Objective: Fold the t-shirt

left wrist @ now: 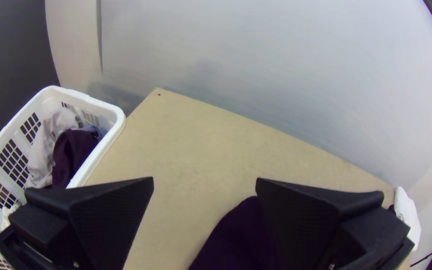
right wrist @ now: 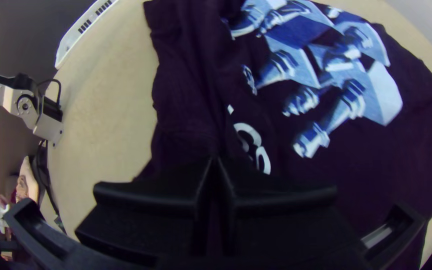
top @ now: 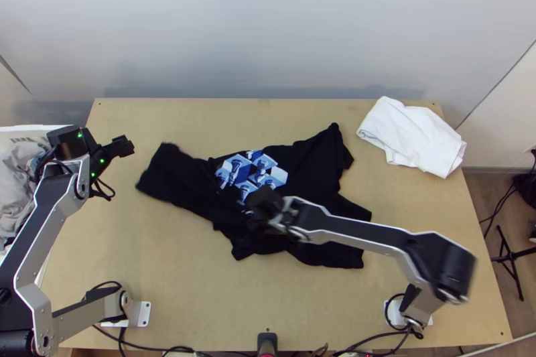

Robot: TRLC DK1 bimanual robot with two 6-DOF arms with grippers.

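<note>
Black t-shirt [top: 305, 168], partly hidden. Right end effector [top: 265, 203]: over it, clenched; cloth grip unclear. Left end effector [top: 126, 146]: near it, released.

It looks like a robotics lab: a left robot arm [top: 41, 226] and a right robot arm [top: 362, 230] are mounted on a wooden table [top: 194, 290], cables [top: 144, 347] trail along its near edge, and a black stand [top: 510, 264] is at the right.
</note>
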